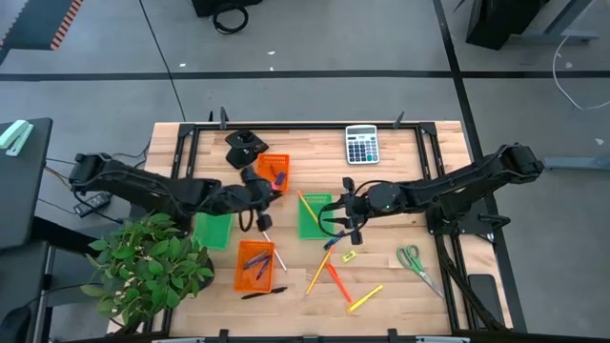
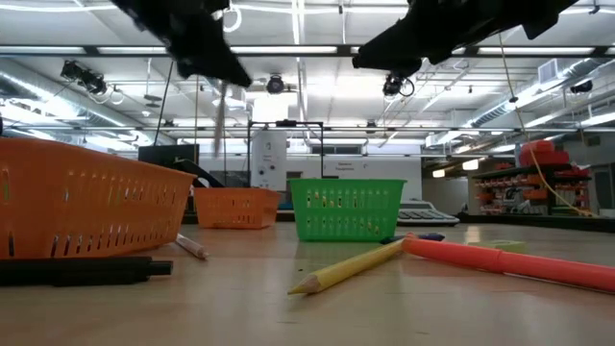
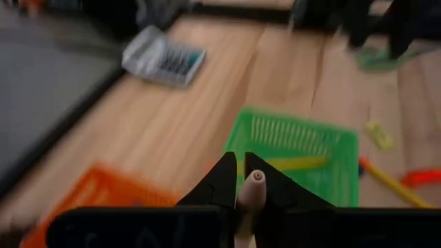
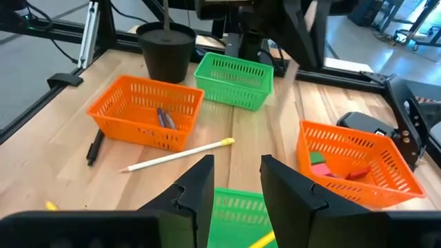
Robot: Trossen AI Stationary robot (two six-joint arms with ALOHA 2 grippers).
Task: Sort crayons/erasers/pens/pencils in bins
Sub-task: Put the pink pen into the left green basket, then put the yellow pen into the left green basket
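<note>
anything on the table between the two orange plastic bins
One pale wooden pencil lies between the orange bin with pens and the orange bin with erasers, clearest in the right wrist view.

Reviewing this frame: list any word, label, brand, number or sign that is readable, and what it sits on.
No text can be read in any view.
Calculator: key and display markings are too small in the high view and blurred in the left wrist view.
Signs in the room behind the table, low view: too small to read.
Orange bins, green bins, pencils and pens: no visible markings.
</note>
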